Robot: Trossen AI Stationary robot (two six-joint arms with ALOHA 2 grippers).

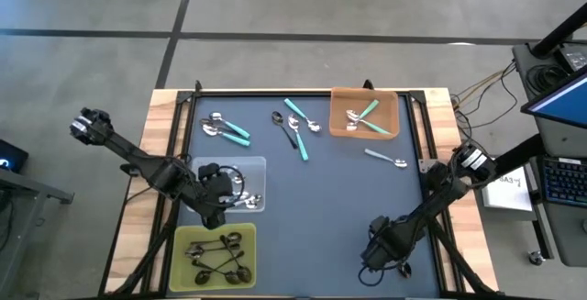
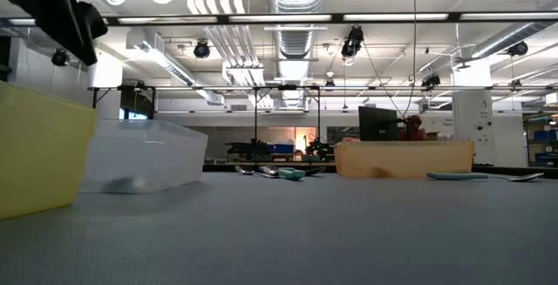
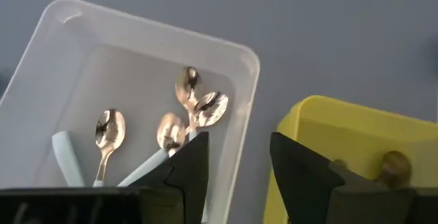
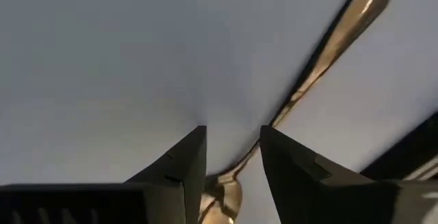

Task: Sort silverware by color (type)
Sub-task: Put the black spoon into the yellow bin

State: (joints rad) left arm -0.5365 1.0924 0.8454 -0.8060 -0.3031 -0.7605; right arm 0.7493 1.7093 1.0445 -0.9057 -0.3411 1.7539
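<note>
Spoons [image 1: 295, 133]: lying partly sorted in three trays, partly loose on the grey mat [image 1: 321, 208].

Pale blue spoons [image 3: 109, 129]: resting in the clear tray [image 3: 150, 29] at the mat's left side, bowls shining, handles pointing toward the left gripper.

Dark spoons [image 1: 220, 252]: lying tangled in the yellow tray [image 1: 183, 240], just beside the clear tray, at the near left corner.

Teal spoons [image 1: 365, 112]: lying crossed in the orange tray [image 1: 339, 98] at the far right.

Loose ones: lying along the far half of the mat, a teal pair [image 1: 227, 128] at the left, a mixed cluster near the middle, a single pale blue spoon [image 1: 387, 160] just in front of the orange tray.

Left gripper [image 3: 239, 142]: hovering above the clear tray's edge nearest the yellow tray, fingers [image 3: 188, 172] standing apart with a clear gap, gripping nothing.

Right gripper [image 4: 233, 131]: reaching down low at the mat's near right part, well apart from the trays. Fingers [image 4: 291, 159] standing apart, straddling the neck of a metal spoon [image 4: 321, 59] lying flat on the mat, its bowl down between them, its handle running away from the gripper. Not visibly pinching it; showing a gap on each side of the neck.
</note>
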